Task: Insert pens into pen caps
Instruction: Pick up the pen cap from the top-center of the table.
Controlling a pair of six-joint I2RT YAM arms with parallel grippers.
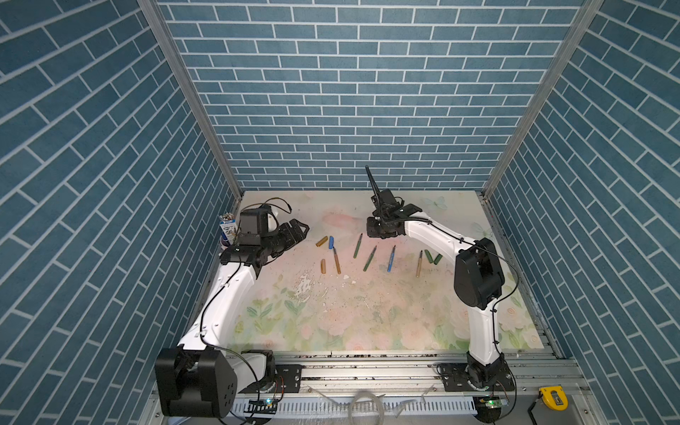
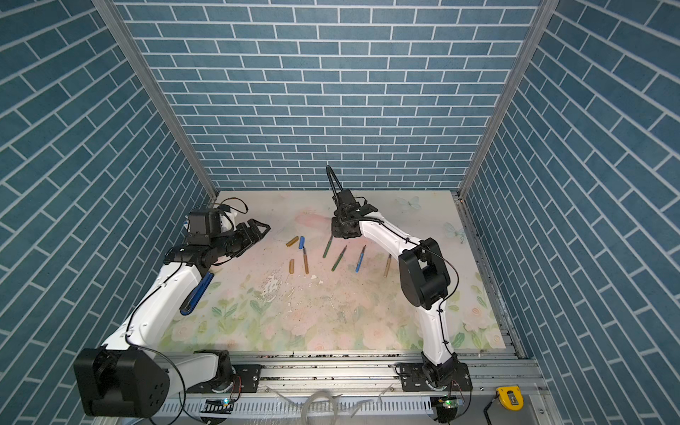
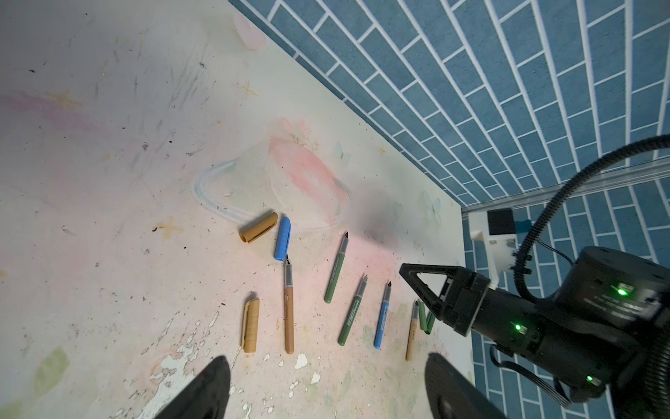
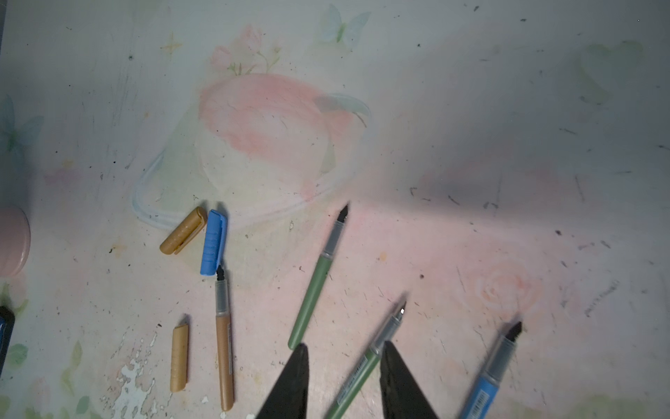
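Five pens lie uncapped in a row on the flowered mat: a golden-brown pen (image 1: 336, 261), two green pens (image 1: 357, 246) (image 1: 369, 258), a blue pen (image 1: 391, 258) and another golden-brown pen (image 1: 419, 264). Two golden-brown caps (image 1: 321, 241) (image 1: 323, 266) and a blue cap (image 1: 331, 241) lie at the row's left end. Two green caps (image 1: 428, 255) lie at its right end. My right gripper (image 4: 344, 346) points down, open, and its fingers hover above the mat. My left gripper (image 3: 326, 362) hovers open and empty, left of the caps.
A carton of pencils (image 1: 228, 228) stands against the left wall behind my left arm. A blue stapler (image 2: 197, 294) lies beneath that arm. A yellow tape measure (image 1: 552, 397) sits on the front rail. Brick-patterned walls enclose the mat on three sides.
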